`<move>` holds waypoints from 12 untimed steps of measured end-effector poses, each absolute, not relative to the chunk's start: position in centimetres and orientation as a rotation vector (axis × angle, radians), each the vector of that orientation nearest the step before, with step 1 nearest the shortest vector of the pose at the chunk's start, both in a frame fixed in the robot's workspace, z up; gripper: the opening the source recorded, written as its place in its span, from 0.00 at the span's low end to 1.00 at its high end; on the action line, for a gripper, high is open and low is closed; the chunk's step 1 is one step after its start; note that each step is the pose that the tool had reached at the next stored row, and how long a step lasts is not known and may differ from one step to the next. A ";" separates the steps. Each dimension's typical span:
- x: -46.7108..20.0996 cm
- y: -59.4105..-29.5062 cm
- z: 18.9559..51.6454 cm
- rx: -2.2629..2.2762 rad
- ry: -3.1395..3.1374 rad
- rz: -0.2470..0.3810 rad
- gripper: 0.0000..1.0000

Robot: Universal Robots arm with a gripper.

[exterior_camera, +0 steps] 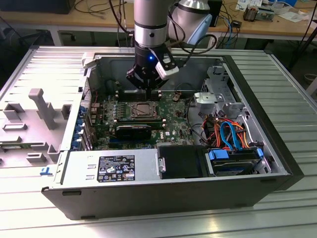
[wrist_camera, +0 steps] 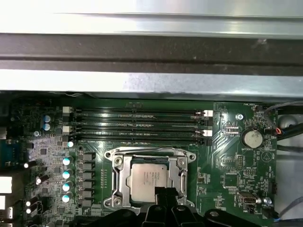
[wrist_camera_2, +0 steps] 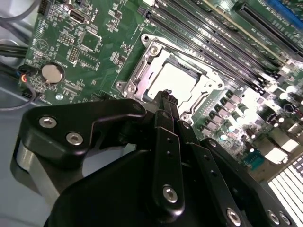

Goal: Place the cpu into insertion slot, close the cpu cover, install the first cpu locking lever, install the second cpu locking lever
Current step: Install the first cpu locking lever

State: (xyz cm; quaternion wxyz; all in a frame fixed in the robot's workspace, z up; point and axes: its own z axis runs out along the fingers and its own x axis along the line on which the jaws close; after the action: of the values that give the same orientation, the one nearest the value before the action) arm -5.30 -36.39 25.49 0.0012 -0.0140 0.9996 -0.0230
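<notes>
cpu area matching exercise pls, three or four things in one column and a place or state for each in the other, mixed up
Things:
1. cpu
2. cpu cover
3. claw
4. coin battery

Places or states:
A. round silver disc on the green board, off to one side of the socket
B. seated in the insertion slot, top showing
C. fingers together, just above the socket's edge
D. metal frame lying flat around the chip

Pairs: 1-B, 2-D, 3-C, 4-A

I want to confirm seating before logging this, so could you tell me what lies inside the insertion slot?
The cpu lies flat inside the insertion slot, its grey top showing through the cpu cover. The claw hides one edge, and the contacts beneath cannot be seen.
</notes>
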 end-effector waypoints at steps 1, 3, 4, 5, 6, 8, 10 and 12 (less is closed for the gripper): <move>-5.3 -36.4 25.7 -0.044 3.138 -0.072 0.11; -5.3 -36.4 25.9 -0.044 3.138 -0.072 0.11; -5.3 -36.4 25.9 -0.044 3.138 -0.072 0.11; -5.3 -36.4 25.9 -0.044 3.138 -0.072 0.11; -5.3 -36.4 25.9 -0.044 3.138 -0.071 0.11; -5.3 -36.4 25.9 -0.044 3.138 -0.072 0.11; -5.3 -36.4 25.9 -0.044 3.138 -0.072 0.11; -5.3 -36.4 25.9 -0.044 3.138 -0.072 0.11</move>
State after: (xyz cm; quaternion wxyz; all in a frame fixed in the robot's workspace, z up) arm -5.30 -36.39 25.88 0.0012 -0.0140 0.9996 -0.0228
